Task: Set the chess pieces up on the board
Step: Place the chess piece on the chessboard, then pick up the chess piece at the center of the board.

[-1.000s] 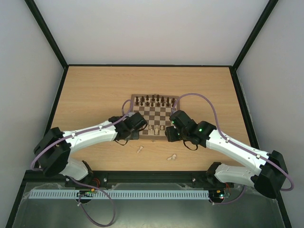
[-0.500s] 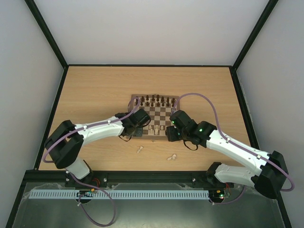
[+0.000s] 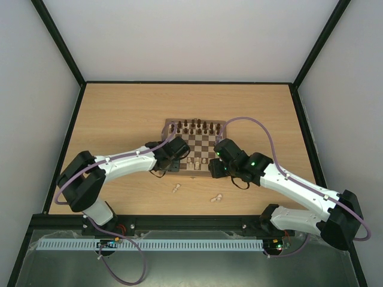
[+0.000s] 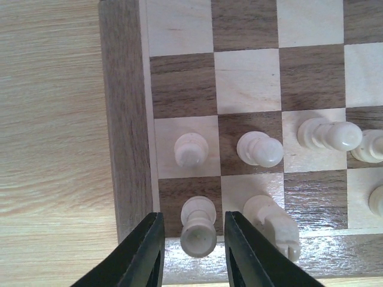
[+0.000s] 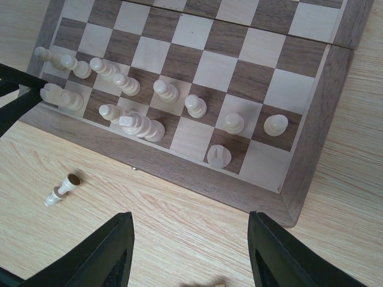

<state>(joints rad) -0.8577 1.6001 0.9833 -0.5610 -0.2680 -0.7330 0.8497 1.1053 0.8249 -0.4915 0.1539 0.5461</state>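
Observation:
The board lies mid-table, with cream chess pieces standing in its two near rows. A cream rook stands upright on the near-left corner square. My left gripper straddles it, open, with a narrow gap showing on each side. Beside the rook stand a knight and pawns. My right gripper hangs open and empty over bare table just off the board's near edge. Three cream pieces lie loose on the table.
Dark brown pieces fill the board's far rows. The left arm reaches in from the left and the right arm from the right, their wrists close together at the board's near edge. Black frame rails border the table.
My left gripper moved right onto the board's near-left corner, then its jaws parted from the rook, which now stands free. The right arm has not moved.

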